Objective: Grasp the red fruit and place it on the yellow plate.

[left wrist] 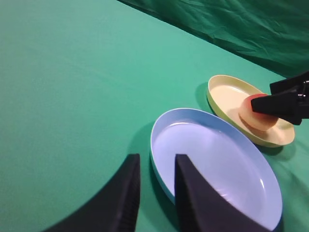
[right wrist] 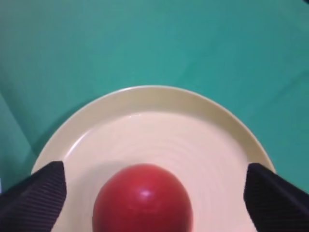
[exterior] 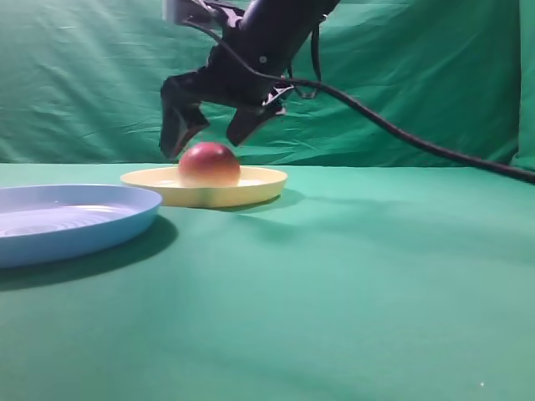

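The red fruit [exterior: 209,164] is sat on the yellow plate [exterior: 259,185], about at the plate's middle as seen from the exterior high view, and it's not being held by anything. The right gripper [exterior: 213,134] is hung just above it, with its two black fingers spread well apart, one down beside the fruit's left side and the other up over its right side; whether the left one actually touches the fruit can't be told from that angle. In the right wrist view the fruit [right wrist: 142,200] is seen right at the bottom middle, with plenty of pale plate [right wrist: 159,104] shown around it, and the ribbed fingertips [right wrist: 34,191] are seen far out at both lower corners, so a clear gap is left on each side of the fruit. The light-blue plate [left wrist: 217,164] is parked just beside the yellow one [left wrist: 227,92], on the left of the exterior view, both on the green-covered desk [exterior: 351,292]. The left gripper [left wrist: 154,193] is caught only in its own wrist view, hovering over the desk by the blue plate's near rim, fingers parted by a narrow gap with nothing held between them. A green cloth backdrop [exterior: 418,75] is hung behind it all, and a black cable [exterior: 401,134] is trailed off the right arm.
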`<move>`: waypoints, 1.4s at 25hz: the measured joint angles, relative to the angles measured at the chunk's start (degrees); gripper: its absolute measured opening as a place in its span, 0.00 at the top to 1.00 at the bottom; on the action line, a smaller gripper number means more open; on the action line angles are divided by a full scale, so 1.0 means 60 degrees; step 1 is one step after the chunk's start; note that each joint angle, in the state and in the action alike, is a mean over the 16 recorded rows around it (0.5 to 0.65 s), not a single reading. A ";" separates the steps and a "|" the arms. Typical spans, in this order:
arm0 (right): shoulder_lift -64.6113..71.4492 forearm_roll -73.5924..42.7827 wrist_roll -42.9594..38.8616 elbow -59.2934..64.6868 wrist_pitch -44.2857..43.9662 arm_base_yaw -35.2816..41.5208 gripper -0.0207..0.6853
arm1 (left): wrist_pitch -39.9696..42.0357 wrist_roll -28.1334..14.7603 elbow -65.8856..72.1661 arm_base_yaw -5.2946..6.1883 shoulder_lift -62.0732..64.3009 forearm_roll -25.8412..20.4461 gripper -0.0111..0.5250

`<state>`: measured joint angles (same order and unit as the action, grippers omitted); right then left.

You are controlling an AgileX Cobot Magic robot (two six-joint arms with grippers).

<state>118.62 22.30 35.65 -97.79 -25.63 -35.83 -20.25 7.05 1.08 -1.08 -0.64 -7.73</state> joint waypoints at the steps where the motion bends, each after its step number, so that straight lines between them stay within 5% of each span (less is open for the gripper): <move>1: -0.0201 -0.0018 -0.0051 -0.0038 -0.0183 0.0000 0.34 | 0.0000 0.0000 0.0000 0.0000 0.0000 0.0000 0.69; 9: -0.2185 -0.0608 -0.1409 0.0056 -0.1921 0.0000 0.79 | 0.0000 0.0000 0.0000 0.0000 0.0000 0.0000 0.69; 13: -0.3393 -0.0976 -0.2286 0.0739 -0.2347 0.0000 0.94 | 0.0000 0.0000 0.0000 0.0000 0.0000 0.0000 0.69; 20: -0.5918 -0.1456 -0.3385 0.3188 -0.1755 0.0000 0.97 | 0.0000 0.0000 0.0000 0.0000 0.0000 0.0000 0.69; 35: -1.2754 -0.1534 -0.3494 0.9547 -0.0519 0.0000 0.97 | 0.0000 0.0000 0.0000 0.0000 0.0000 0.0000 0.69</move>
<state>42.09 13.10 14.69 -40.51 -28.74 -35.83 -20.25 7.05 1.08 -1.08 -0.64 -7.73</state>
